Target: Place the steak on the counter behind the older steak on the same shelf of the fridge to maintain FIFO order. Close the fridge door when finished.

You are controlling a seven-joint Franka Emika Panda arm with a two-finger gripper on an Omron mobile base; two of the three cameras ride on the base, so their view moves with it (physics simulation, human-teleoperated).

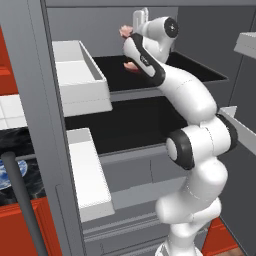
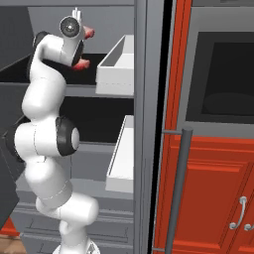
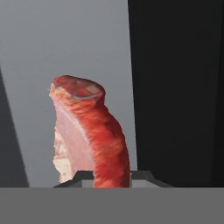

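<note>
My gripper (image 1: 130,30) is shut on the steak (image 1: 124,32), holding it up inside the fridge (image 1: 30,75) near the grey back wall, above the upper black shelf (image 1: 195,67). In the hand view the steak (image 3: 89,135) stands on edge between my fingertips (image 3: 105,178), red rind toward the camera. The older steak (image 1: 131,66) lies flat on the same shelf, lower and nearer the front than the held one. From the right base view the held steak (image 2: 89,33) sits above the older steak (image 2: 82,64), partly behind my arm.
White door bins (image 1: 80,75) (image 2: 116,64) flank the opening on the open doors. A lower black shelf (image 1: 125,125) and grey drawers lie below. A long bar handle (image 2: 178,188) stands at the right, beside red cabinets and an oven (image 2: 223,79). The black counter (image 1: 12,140) is at far left.
</note>
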